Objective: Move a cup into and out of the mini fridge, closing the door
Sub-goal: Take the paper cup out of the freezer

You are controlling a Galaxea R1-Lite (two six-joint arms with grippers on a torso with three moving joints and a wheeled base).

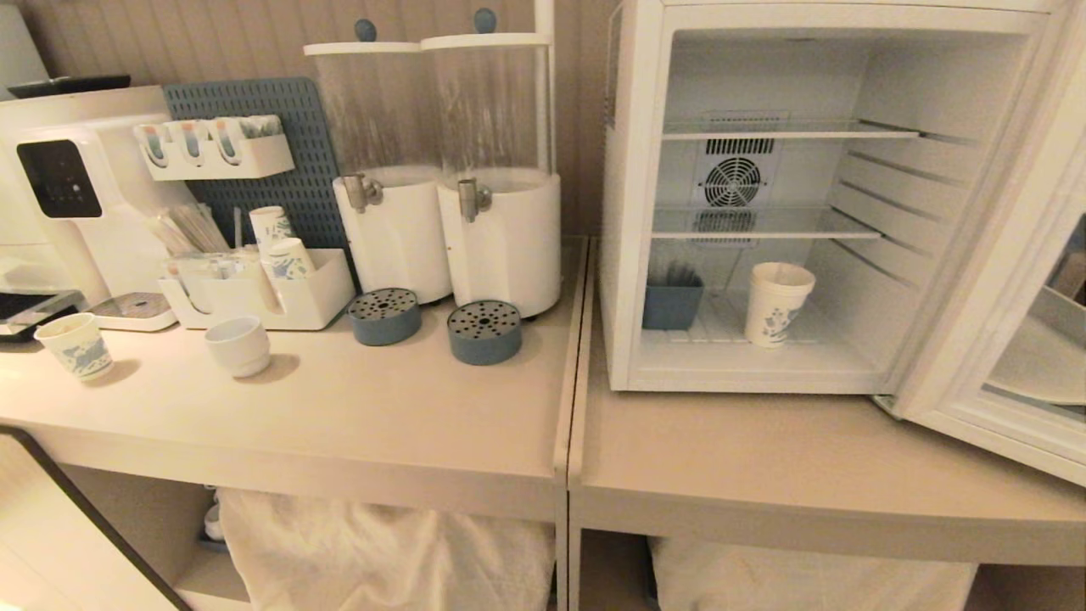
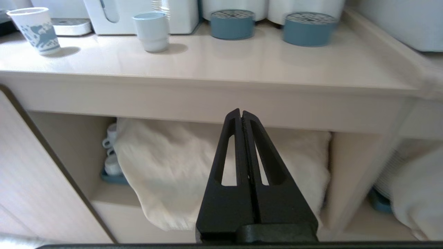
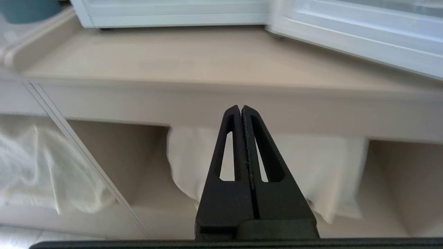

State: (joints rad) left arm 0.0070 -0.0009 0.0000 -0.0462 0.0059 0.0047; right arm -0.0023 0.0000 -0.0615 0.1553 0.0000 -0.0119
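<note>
Left hand (image 2: pixel 241 116): fingers pressed shut, empty, parked low before the table (image 2: pixel 207 65) edge.
Right hand (image 3: pixel 241 110): likewise closed, holding nothing, below the table front near the door (image 3: pixel 356 41).
Door: swung wide open at right.
Fridge (image 1: pixel 632 212): stands on the table, interior exposed.
Cup (image 1: pixel 776 304): upright on the fridge's bottom shelf, right of a blue bin (image 1: pixel 672 304), apart from it.
Handling: probably light, thin paper, crushable; grip mid-wall gently, below the rim.
</note>
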